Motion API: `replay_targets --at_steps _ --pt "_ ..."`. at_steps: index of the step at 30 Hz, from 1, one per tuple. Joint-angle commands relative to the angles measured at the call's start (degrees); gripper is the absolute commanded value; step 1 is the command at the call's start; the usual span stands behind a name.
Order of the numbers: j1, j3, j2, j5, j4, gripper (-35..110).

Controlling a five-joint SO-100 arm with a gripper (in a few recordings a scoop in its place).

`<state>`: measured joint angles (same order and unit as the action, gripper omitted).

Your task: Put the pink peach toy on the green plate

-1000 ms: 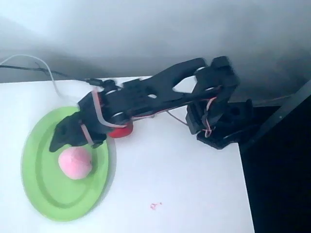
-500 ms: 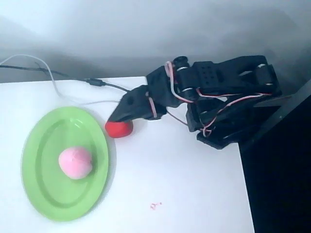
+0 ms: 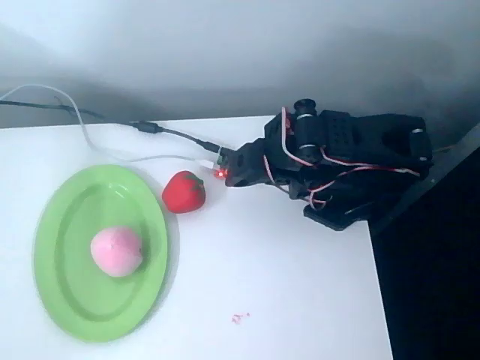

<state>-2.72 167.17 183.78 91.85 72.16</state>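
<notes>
The pink peach toy (image 3: 116, 251) lies on the green plate (image 3: 71, 289), roughly at its middle, with nothing touching it. My black arm is folded back over its base at the right. Its gripper (image 3: 234, 168) points left, well clear of the plate and just right of the red strawberry toy. The fingers appear as one dark foreshortened mass, so their gap is not readable. Nothing is held in them.
A red strawberry toy (image 3: 184, 192) with a green top sits on the white table (image 3: 285, 285) just off the plate's right rim. Cables (image 3: 112, 124) run along the table's back edge. The table ends at a dark drop on the right (image 3: 420, 300).
The arm has pulled back from over the plate to the right and folded over its base. The peach stays on the plate, and the strawberry is now uncovered.
</notes>
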Motion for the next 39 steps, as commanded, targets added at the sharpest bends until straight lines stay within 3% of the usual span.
replay_targets --at_steps 1,15,28,31,39 --pt "-0.26 3.34 3.78 1.76 2.64 0" --pt "3.43 10.02 11.78 3.87 7.12 0" --pt "3.96 10.11 11.87 -0.53 7.91 0" --pt "4.22 10.37 11.95 -5.45 8.35 0" --pt "4.31 10.37 12.04 -5.45 8.35 0"
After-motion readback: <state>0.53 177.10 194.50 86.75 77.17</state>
